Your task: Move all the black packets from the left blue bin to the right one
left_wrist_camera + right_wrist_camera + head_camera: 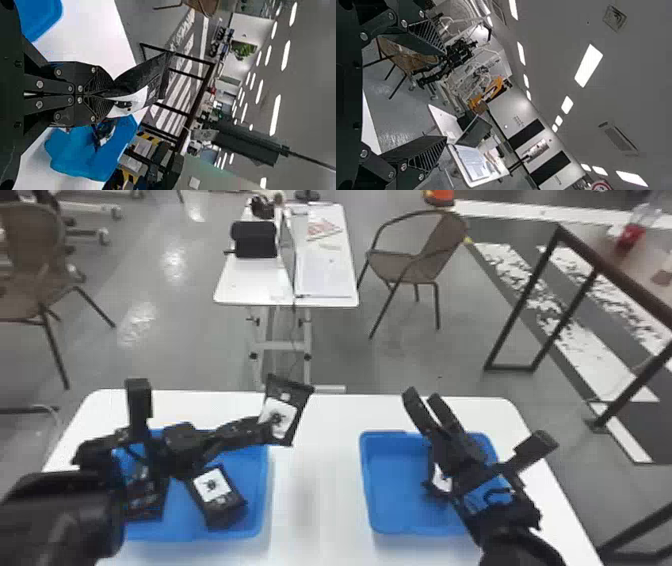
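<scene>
The left gripper (265, 432) has its fingers clenched on one end of a black packet (296, 402), held in the air above the counter (316, 500), just beside the left blue bin (264, 490) on the side toward the right blue bin (366, 490). This packet is flat and oblong, tilted, with a straight black band across its far end, a small pale mark beneath that and a white panel bearing a dark, many-legged figure; the left wrist view shows its surface curving and creased. Inside the left blue bin, a plumper packet (226, 507) lies slanted, white panel up, and a darker packet (145, 502) is partly covered by the left arm. In the right blue bin, another packet (441, 481) is mostly hidden behind the right gripper (424, 397), whose fingers are parted and empty.
</scene>
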Motion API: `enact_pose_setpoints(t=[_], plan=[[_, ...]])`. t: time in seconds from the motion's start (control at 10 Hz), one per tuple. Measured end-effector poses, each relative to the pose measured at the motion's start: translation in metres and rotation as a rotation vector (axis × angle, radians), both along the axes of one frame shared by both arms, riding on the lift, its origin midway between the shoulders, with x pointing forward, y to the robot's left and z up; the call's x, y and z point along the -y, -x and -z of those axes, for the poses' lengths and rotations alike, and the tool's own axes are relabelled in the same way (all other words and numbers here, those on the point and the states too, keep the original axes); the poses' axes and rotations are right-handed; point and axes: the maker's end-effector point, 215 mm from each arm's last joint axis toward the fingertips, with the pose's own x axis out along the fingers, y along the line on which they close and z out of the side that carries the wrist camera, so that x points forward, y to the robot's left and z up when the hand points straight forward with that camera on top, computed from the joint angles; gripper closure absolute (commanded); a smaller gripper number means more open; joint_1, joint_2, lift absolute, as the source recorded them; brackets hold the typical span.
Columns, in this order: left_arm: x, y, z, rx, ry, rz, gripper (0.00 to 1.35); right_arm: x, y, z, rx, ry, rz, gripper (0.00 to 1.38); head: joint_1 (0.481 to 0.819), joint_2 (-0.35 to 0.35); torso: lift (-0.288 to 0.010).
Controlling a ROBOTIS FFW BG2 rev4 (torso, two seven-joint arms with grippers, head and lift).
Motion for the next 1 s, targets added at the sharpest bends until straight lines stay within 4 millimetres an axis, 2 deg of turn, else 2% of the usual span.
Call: enact_pose_setpoints(t=[0.2, 0.4, 0.6, 0.7, 0.8, 0.9, 1.0], plan=[[0.049, -0.008, -0.017, 0.042, 0.006, 0.119, 1.21, -0.038, -0.008, -0.014, 0.018, -0.017, -0.117, 0.29, 0.695, -0.121, 0.000], [0.091, -0.007, -0.019, 0.041, 0.031, 0.202, 1.21, -0.068, -0.014, -0.026, 0.027, -0.028, -0.201, 0.29, 0.695, -0.134, 0.000], [0.120, -0.004, -0.024, 0.048, 0.038, 0.252, 1.21, -0.087, -0.020, -0.033, 0.039, -0.034, -0.253, 0.28, 0.695, -0.143, 0.000], [0.126, -0.004, -0.024, 0.050, 0.031, 0.265, 1.21, -0.094, -0.021, -0.036, 0.044, -0.036, -0.270, 0.29, 0.695, -0.144, 0.000], [0.127, -0.004, -0.025, 0.054, 0.028, 0.271, 1.21, -0.101, -0.020, -0.035, 0.041, -0.037, -0.283, 0.48, 0.695, -0.139, 0.000], [0.127, -0.006, -0.026, 0.058, 0.027, 0.269, 1.21, -0.105, -0.020, -0.031, 0.029, -0.039, -0.294, 0.97, 0.695, -0.134, 0.000], [0.126, -0.007, -0.027, 0.060, 0.029, 0.264, 1.21, -0.108, -0.018, -0.025, 0.009, -0.044, -0.305, 1.05, 0.695, -0.132, 0.000]])
